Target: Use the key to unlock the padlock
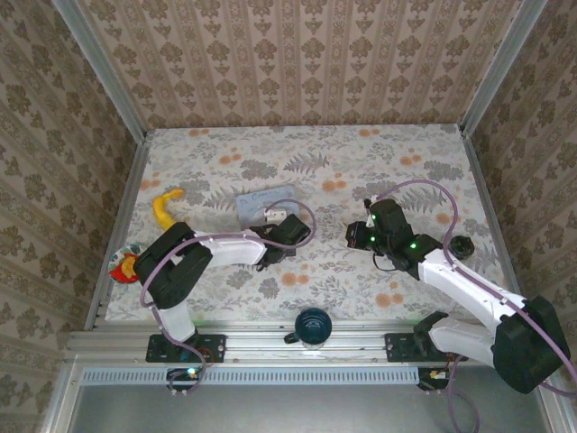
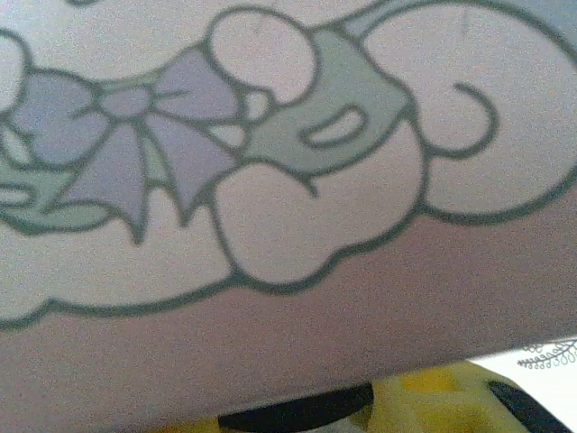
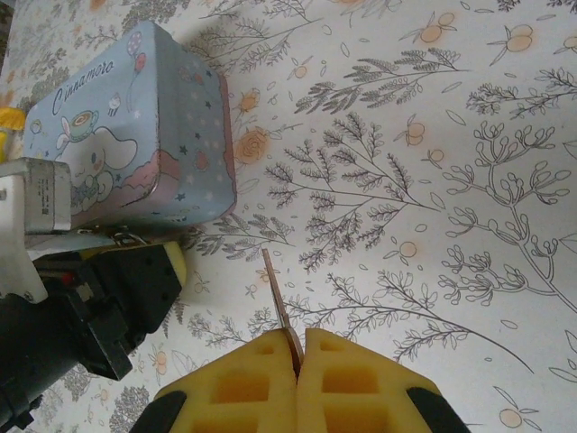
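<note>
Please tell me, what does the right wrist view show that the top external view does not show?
Right wrist view: a thin brassy key pinched between yellow foam pads. Top external view: a curved yellow banana and a dark teal round cup. Both: the right claw, shut, and the pale blue rectangular cartoon tin.
</note>
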{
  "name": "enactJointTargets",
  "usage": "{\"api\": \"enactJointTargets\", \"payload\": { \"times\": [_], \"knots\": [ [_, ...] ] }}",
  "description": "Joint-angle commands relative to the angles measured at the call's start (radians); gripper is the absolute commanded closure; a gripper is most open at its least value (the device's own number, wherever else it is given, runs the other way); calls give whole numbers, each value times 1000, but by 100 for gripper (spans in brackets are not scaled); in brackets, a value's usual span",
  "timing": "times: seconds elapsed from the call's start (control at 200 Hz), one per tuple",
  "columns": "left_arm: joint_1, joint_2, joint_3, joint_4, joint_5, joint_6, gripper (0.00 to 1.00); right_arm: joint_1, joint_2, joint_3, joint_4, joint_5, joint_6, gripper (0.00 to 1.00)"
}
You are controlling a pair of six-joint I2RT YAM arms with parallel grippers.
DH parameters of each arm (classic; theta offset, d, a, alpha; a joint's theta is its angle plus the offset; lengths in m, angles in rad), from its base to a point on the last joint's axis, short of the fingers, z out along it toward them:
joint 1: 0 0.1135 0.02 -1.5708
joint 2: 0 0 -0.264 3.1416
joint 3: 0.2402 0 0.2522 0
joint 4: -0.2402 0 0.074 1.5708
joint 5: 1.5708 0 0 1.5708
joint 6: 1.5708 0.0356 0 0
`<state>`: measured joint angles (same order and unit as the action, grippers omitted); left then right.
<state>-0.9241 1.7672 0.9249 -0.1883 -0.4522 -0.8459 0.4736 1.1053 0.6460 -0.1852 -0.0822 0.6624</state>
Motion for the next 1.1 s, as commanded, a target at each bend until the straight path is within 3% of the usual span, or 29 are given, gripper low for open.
{"api": "enactJointTargets", "payload": {
  "times": [0.0, 0.05, 0.17, 0.25, 0.615, 1.095],
  "knots": [
    [-4, -36, -9, -27, -50, -47, 62, -4, -25, -7, -18, 21, 17, 100],
    [-3, -45, -8, -36, -59, -46, 46, -4, -24, -8, -18, 21, 16, 100],
    [-4, -57, 7, -66, -80, -43, 25, -4, -15, -8, -10, 22, 19, 100],
    [-6, -57, 21, -91, -90, -44, 0, -3, -5, -5, -3, 20, 19, 100],
    [-10, -20, 103, -199, -125, -65, 3, -4, 63, 26, 2, 23, 1, 100],
    [17, 0, 124, -250, -77, -142, 8, -6, 87, 42, -23, 41, -17, 100]
  ]
}}
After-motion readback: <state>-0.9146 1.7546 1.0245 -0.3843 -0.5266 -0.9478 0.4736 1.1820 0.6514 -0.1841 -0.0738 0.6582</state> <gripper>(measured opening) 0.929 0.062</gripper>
